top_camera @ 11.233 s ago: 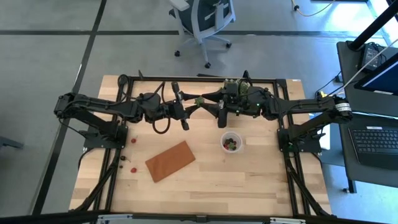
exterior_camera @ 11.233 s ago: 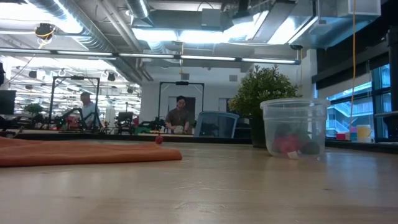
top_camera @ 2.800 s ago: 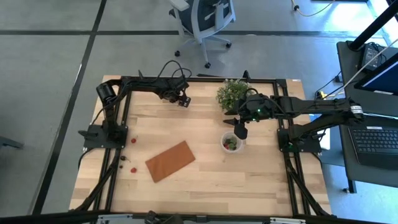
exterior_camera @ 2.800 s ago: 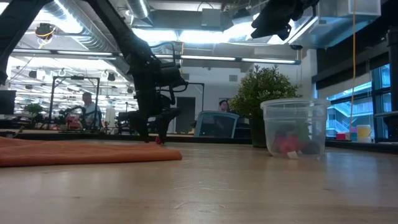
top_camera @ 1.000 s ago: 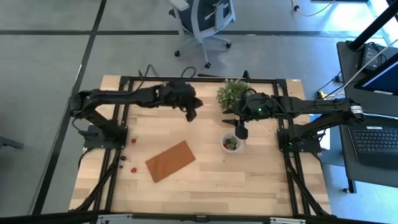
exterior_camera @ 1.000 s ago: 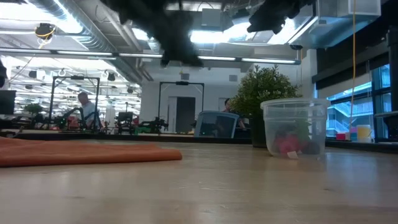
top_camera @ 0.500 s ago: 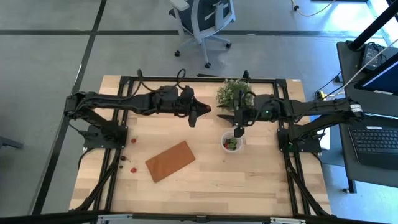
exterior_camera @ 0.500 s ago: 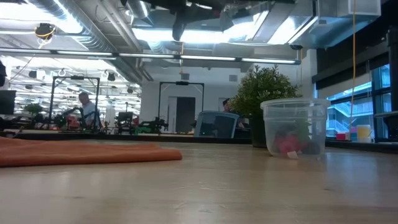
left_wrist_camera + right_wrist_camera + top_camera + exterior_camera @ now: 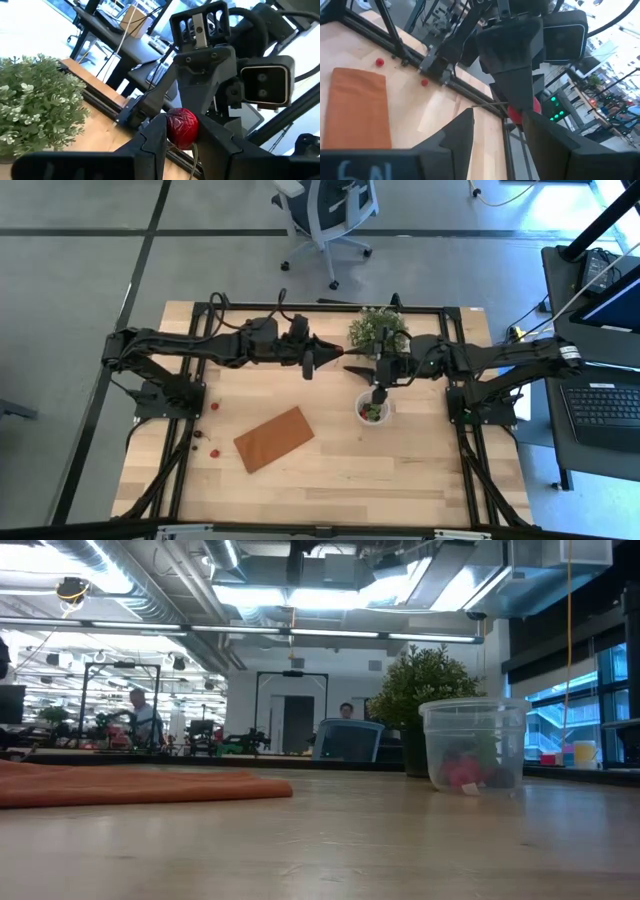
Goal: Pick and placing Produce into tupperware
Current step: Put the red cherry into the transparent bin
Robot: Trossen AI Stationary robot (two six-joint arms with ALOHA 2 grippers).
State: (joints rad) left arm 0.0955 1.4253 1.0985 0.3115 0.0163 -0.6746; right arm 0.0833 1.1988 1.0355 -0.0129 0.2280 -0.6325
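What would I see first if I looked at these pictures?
Probably the two dark arms meeting high above the back of the wooden table: the left tool pinches a shiny red berry in front of the open right tool. Next, the small clear plastic cup and bushy green plant beside them.

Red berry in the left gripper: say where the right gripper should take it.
Probably the berry's bare sides, head-on, fingers turned crosswise to the left gripper's, which cover two sides of the round fruit. The open right gripper faces it.
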